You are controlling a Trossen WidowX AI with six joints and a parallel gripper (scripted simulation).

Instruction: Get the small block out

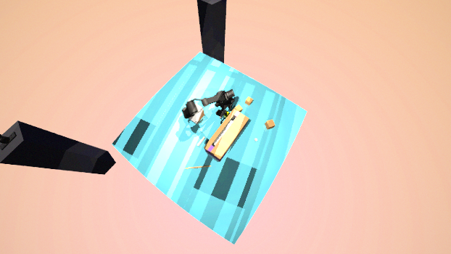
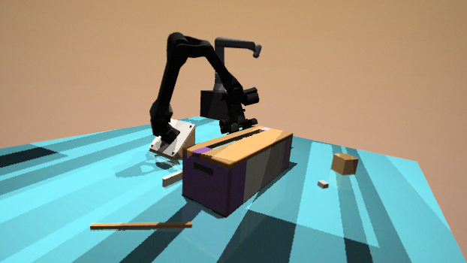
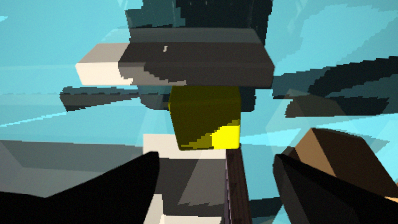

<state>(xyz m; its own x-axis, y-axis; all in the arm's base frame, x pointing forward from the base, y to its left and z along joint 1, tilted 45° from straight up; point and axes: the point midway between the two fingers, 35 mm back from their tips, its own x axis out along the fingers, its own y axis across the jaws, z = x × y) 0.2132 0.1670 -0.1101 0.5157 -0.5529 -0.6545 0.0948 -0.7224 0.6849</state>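
Note:
The long box (image 1: pixel 232 131) (image 2: pixel 259 155) has a tan slotted top and a purple near end. The small yellow block (image 3: pixel 205 117) (image 1: pixel 227 112) lies on the table just off the box's far end, outside the box. In the exterior view the box hides it. My gripper (image 3: pixel 216 161) (image 1: pixel 222 112) (image 2: pixel 239 125) is open and empty. It hangs low over that far end with its fingers on either side of the block's line, short of the block and not touching it.
A pale bar lies just beyond the block. Tan cubes (image 1: pixel 249 100) (image 1: pixel 269 124) (image 2: pixel 344 164) (image 3: pixel 320 150) sit right of the box. A pale stick, a thin wooden rod (image 2: pixel 140 225) and a small white piece (image 2: pixel 323 184) lie around the box's near end.

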